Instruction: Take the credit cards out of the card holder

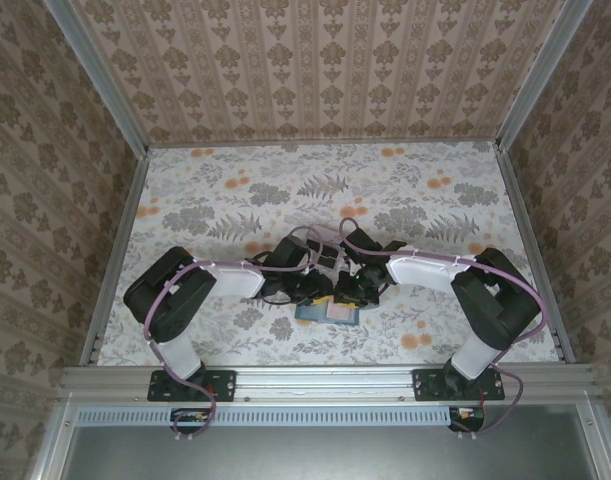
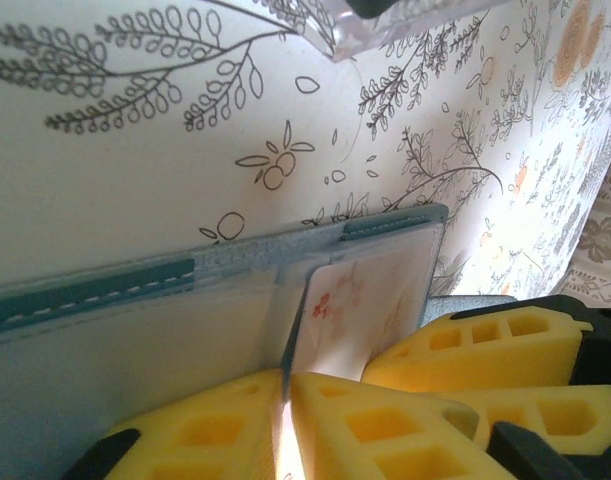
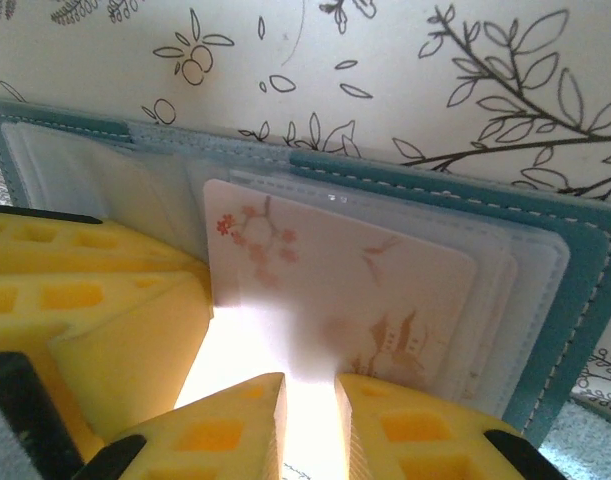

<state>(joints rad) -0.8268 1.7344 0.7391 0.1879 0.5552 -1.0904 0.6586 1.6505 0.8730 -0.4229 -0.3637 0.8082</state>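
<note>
At the card's edge, the right gripper [image 3: 310, 410] is holding its fingers almost together. The left gripper [image 2: 285, 425], fingers likewise nearly closed, is clamping the open holder [image 3: 577, 290] at its sleeve beside the card; the holder is lying on the table [image 1: 235, 200].

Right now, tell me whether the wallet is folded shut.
No, the wallet lies opened out flat, with a pale flowered card showing on its inside.
</note>
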